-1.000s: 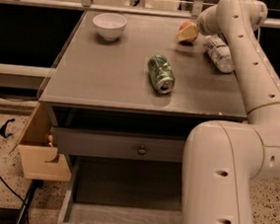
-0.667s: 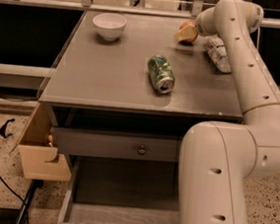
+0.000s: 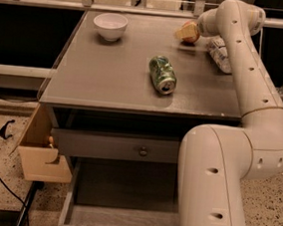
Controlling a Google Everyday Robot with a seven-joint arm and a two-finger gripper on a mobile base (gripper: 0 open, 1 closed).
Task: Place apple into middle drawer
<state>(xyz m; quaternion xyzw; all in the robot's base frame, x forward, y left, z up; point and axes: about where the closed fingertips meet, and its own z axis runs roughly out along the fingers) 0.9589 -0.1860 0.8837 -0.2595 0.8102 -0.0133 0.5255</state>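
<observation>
The apple (image 3: 188,32), red-orange with my gripper's pale yellow finger in front of it, is at the back right of the tabletop (image 3: 110,77). My gripper (image 3: 198,28) is at the end of the arm, at the apple, its yellow finger showing across the apple's front. The apple rests on the table and is not held. The middle drawer (image 3: 119,185) is pulled open below the table, its bare grey floor showing. The arm's large lower link covers its right part.
A green soda can (image 3: 162,74) lies on its side mid-table. A white bowl (image 3: 110,26) stands at the back left. A white crinkled packet (image 3: 221,53) lies right of the apple. A closed drawer front with a knob (image 3: 143,151) is above the open drawer. A wooden box (image 3: 42,153) hangs at the left.
The arm's large lower link has shifted slightly left. The gripper and the apple stay at about the same spot on the back right of the table.
</observation>
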